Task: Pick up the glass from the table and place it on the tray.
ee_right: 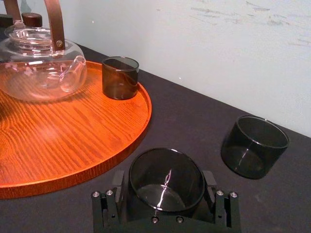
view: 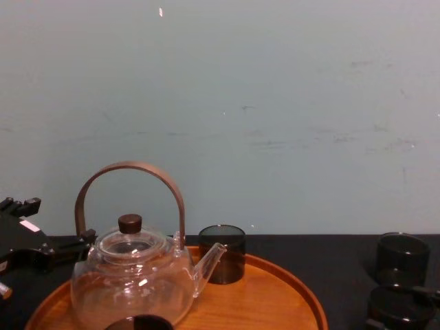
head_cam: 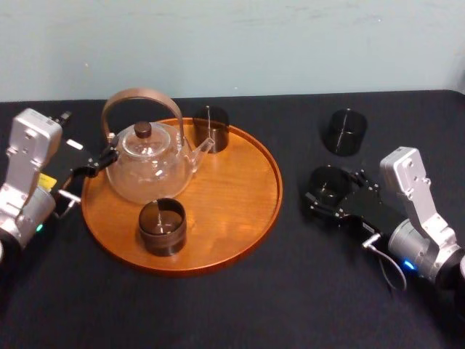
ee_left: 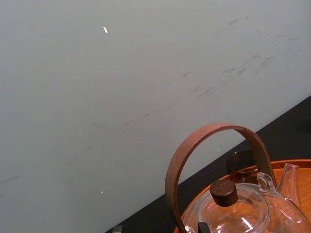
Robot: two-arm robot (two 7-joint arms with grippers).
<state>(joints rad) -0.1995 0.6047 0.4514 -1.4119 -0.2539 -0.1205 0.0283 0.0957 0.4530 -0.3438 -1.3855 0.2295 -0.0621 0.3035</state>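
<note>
Right gripper (ee_right: 165,180) open around glass (ee_right: 166,167), on table (ee_right: 194,121) just beside tray (ee_right: 73,145). Lift straight, clear its rim, avoid teapot (ee_right: 39,63). Left gripper (head_cam: 98,165) parked by teapot, open.

Black table (head_cam: 218,313) carries the tray (head_cam: 247,218), off to the left of the right gripper (head_cam: 330,190)'s jaws; near glass (head_cam: 327,180) sits between them, far glass (head_cam: 344,131) beyond.

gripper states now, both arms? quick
Left gripper: open, holding nothing, beside the teapot.
Right gripper: open around the near glass, which stands on the table.
</note>
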